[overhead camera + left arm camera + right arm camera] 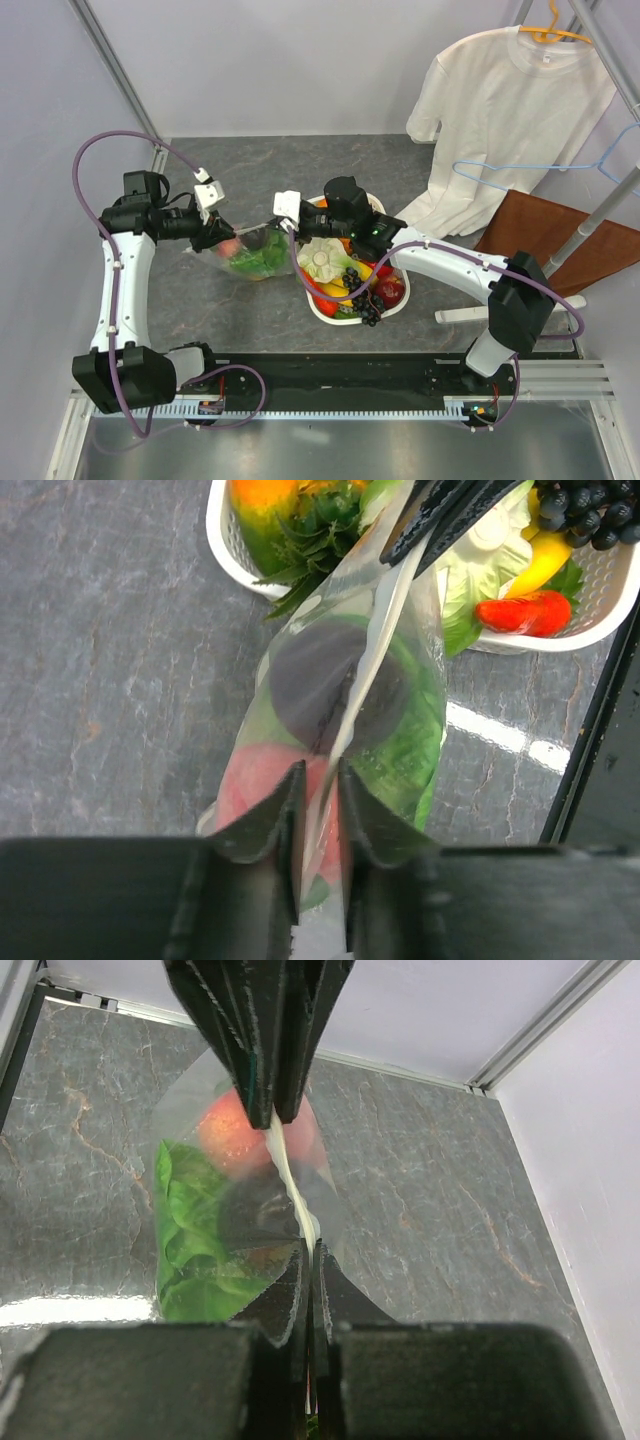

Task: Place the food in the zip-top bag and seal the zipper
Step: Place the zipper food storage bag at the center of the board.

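As the clear dotted zip-top bag (250, 252) stretches between our arms over the grey stone-patterned counter (250, 170), beside the white slotted basket (322, 308), our left gripper (320, 772) and right gripper (311, 1252) pinch its whitish zipper strip (290, 1175) at opposite ends, with green leafy lettuce (190, 1230) and pink peach (225, 1125) inside.

No legible text, label, brand or number on anything here.

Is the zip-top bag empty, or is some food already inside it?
Not empty. Green lettuce and a pink peach show through the clear zip-top bag in both wrist views.
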You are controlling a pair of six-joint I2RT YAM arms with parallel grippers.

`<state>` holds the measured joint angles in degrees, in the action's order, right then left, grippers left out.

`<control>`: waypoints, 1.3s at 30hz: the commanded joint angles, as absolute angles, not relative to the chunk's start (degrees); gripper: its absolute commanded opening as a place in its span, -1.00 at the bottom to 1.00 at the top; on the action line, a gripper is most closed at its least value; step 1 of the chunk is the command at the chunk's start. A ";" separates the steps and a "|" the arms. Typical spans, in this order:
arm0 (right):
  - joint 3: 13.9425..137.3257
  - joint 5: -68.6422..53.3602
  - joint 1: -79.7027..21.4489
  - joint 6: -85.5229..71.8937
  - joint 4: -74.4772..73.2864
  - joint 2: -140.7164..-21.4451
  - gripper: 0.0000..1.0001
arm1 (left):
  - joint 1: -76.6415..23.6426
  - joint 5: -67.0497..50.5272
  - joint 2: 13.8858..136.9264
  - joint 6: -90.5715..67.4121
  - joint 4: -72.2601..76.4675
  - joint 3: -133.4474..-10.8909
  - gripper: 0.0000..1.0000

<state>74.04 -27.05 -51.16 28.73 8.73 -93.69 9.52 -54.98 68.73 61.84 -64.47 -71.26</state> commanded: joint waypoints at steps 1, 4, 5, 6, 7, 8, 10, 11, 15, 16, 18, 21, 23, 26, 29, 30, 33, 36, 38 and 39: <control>74.44 -28.83 -51.42 28.30 12.83 -90.44 -1.00 | 9.67 -53.70 66.10 63.19 -64.78 -70.06 -0.39; 74.53 -28.74 -51.59 28.39 13.18 -90.44 -1.00 | 9.58 -54.23 66.18 63.81 -64.95 -69.43 -0.36; 74.71 -28.65 -51.50 28.39 13.18 -90.53 -1.00 | 9.58 -54.23 66.44 63.90 -65.04 -69.43 -0.42; 74.62 -28.65 -51.50 28.39 13.18 -90.53 -1.00 | 9.49 -54.40 66.79 64.16 -65.21 -69.35 -0.43; 74.53 -28.91 -51.59 28.48 13.36 -90.53 -1.00 | 9.49 -54.40 66.97 64.51 -65.56 -69.43 -0.45; 74.62 -29.00 -51.50 28.48 13.27 -90.44 -1.00 | 9.49 -54.75 67.06 64.60 -65.65 -69.61 -0.55; 74.53 -29.09 -51.50 28.48 13.27 -90.44 -1.00 | 9.49 -54.93 67.32 64.60 -65.92 -70.13 -0.74; 74.44 -29.09 -51.59 28.48 13.18 -90.44 -1.00 | 9.49 -55.02 67.32 64.51 -66.09 -70.22 -0.81; 74.44 -28.57 -51.59 28.57 12.48 -90.35 -0.78 | 9.58 -55.37 67.41 60.93 -65.75 -71.89 -0.96; 74.53 -28.22 -51.68 27.78 11.78 -90.18 -0.56 | 9.58 -55.28 67.41 59.26 -64.96 -72.33 -0.96; 74.88 -27.51 -51.68 26.37 10.47 -90.09 -0.04 | 9.67 -53.44 67.33 53.39 -60.40 -73.64 -0.96; 75.41 -26.20 -51.59 22.69 9.05 -89.30 0.61 | 10.02 -50.81 67.24 47.66 -53.19 -75.23 -0.96; 75.93 -25.14 -51.50 19.70 8.53 -88.51 0.96 | 10.11 -48.97 68.19 45.80 -48.55 -76.20 -0.96; 76.99 -23.03 -51.24 15.74 8.35 -87.37 0.96 | 10.02 -46.51 72.40 47.36 -45.97 -79.88 -0.96; 78.04 -22.24 -50.10 12.06 8.26 -86.31 0.96 | 10.02 -45.44 78.46 52.53 -44.65 -86.98 -0.96; 78.57 -21.89 -49.75 11.00 8.09 -85.96 0.96 | 10.02 -45.79 79.62 54.21 -44.65 -88.06 -0.96; 79.45 -21.36 -48.34 8.62 6.86 -85.08 0.96 | 9.93 -47.19 82.78 61.94 -45.69 -90.61 -0.96; 79.19 -20.83 -46.94 7.65 5.63 -83.77 0.96 | 9.84 -46.94 82.80 68.89 -46.05 -87.73 -0.96; 78.66 -20.74 -46.06 7.91 4.84 -82.89 0.96 | 9.76 -45.62 82.44 73.18 -48.50 -83.70 -0.96; 77.79 -20.74 -45.88 8.35 4.22 -81.84 0.96 | 9.84 -45.18 81.14 75.04 -50.08 -81.76 -0.96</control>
